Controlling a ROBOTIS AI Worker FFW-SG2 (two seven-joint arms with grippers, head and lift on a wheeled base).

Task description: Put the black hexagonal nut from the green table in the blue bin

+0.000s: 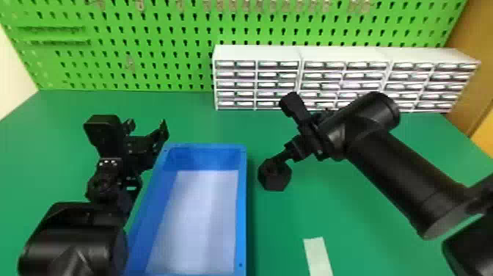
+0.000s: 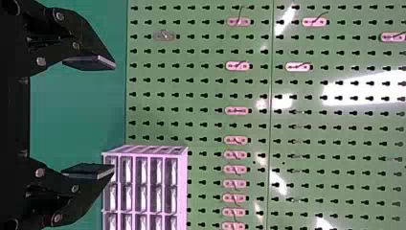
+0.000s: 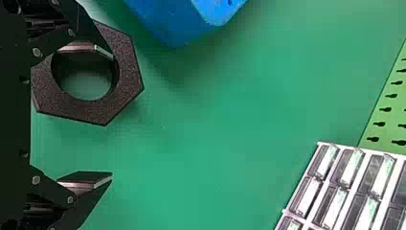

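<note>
1. The pick-up looks unfinished: the black hexagonal nut (image 1: 278,181) is outside the blue bin (image 1: 242,205), on the green counter (image 1: 348,220), just to the right of the bin's right wall.
2. Left to do, as I judge it: line the fingers up on the nut, close on it, lift it over that near wall, and let go above the bin's pale floor.
3. The right arm (image 1: 403,183) comes in from the side right of the bin, slants away across the counter, then bends at the wrist so that the right gripper (image 3: 112,115) angles back down toward the nut, beside the bin.
4. Those fingers are spread wide, with nothing clamped between them. One overlaps the nut's ring and hole in the wrist view; the other is well clear of it. Whether the first touches the nut or reaches into its hole, I can't tell.
5. A grip probably needs the nut better centred between the fingers first; closing from here might drag or tip it.
6. The left arm (image 1: 73,242) waits to the left of the bin, the left gripper (image 2: 115,116) near its far left corner, fingers wide apart and holding nothing.
</note>
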